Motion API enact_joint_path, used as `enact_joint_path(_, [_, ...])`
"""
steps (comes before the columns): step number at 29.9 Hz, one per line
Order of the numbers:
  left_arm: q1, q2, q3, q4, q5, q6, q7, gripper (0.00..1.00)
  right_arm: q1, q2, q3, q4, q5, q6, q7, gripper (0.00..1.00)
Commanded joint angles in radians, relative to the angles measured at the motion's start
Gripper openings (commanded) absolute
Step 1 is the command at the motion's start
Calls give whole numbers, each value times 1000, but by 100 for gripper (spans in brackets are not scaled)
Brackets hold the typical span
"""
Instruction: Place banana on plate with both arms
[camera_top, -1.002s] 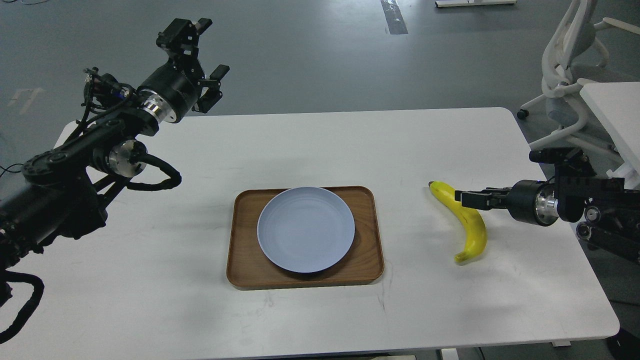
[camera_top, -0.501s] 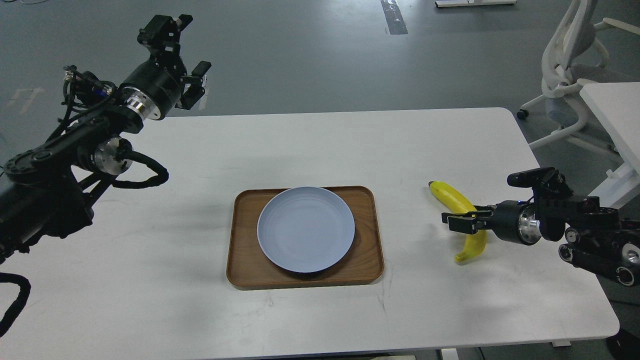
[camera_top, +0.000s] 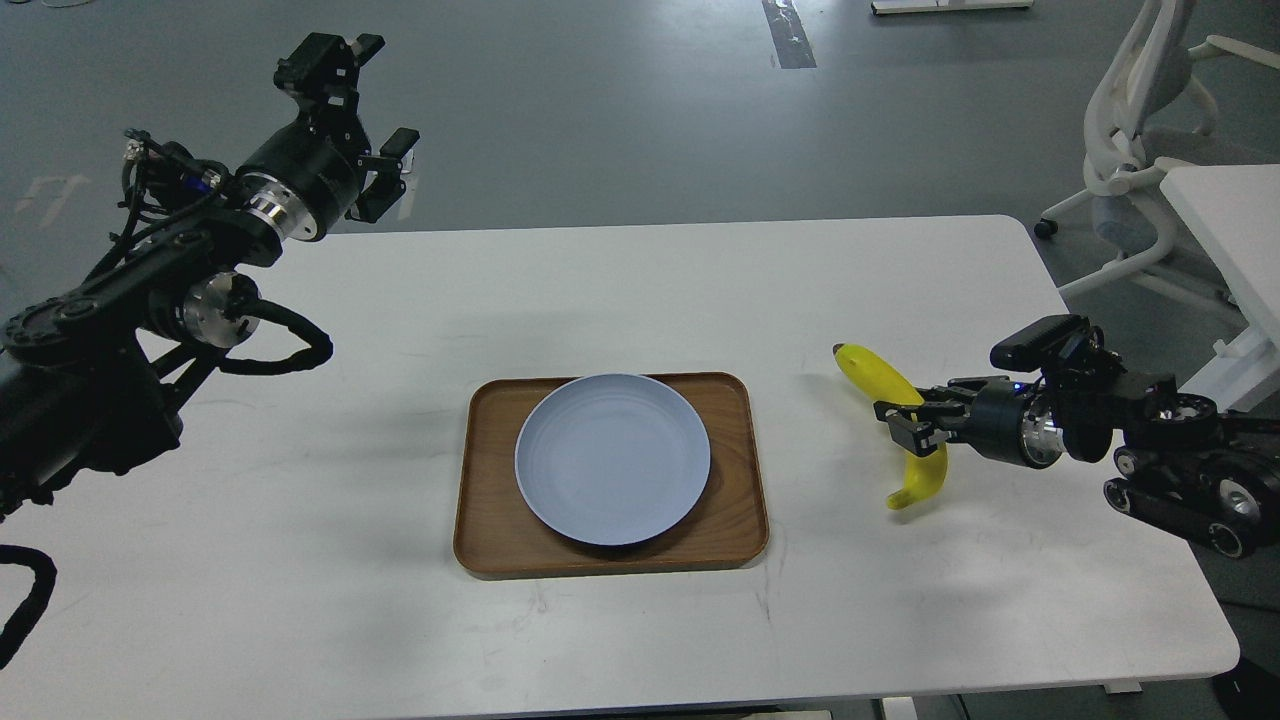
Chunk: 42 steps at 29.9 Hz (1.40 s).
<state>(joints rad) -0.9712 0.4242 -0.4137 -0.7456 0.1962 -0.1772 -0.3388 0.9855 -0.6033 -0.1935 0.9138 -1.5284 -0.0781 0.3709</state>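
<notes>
The yellow banana (camera_top: 873, 379) is right of the tray, over the white table. My right gripper (camera_top: 906, 426) comes in from the right and is shut on the banana's middle, one finger on each side. The pale blue-grey plate (camera_top: 612, 458) sits empty on the brown wooden tray (camera_top: 488, 500) at the table's middle, about a hand's width left of the banana. My left gripper (camera_top: 368, 104) is open and empty, held high over the table's far left edge, well away from the plate and the banana.
A white office chair (camera_top: 1135, 150) and the corner of another white table (camera_top: 1230, 225) stand off the right side. The white table (camera_top: 640, 290) has bare surface around the tray. My right forearm (camera_top: 1170, 450) lies near the table's right edge.
My right gripper has closed on the banana's middle and shifted it left and slightly up, toward the tray. My left arm drew back to the left, then held still.
</notes>
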Motion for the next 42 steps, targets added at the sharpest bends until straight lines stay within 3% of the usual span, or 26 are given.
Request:
enact_joint_path(1, [3,-1,7,0,2,-1,-5,98,94,65,-36,-1,-36,-2,55,14])
enact_joint_path(5, [2,1,10,0,3,-1,1,98,214,175,-151,-15,-62,-6,117,13])
enact_joint_path(12, [3,8,9,-6,2,-1,-2,98,331,390,-365,-130,-68,-65,118,13])
enact_joint_path(21, [3,24,9,-8,2,-1,-5,98,341,556,-399,-219,-68,-65,118,13])
enact_joint_path(33, [5,22,9,-8,2,-1,-6,98,317,603,-426,-262,-59,-60,118,14])
enact_joint_path(42, [6,25,10,-6,3,-1,-8,98,294,603,-406,-288,-24,-60,118,33])
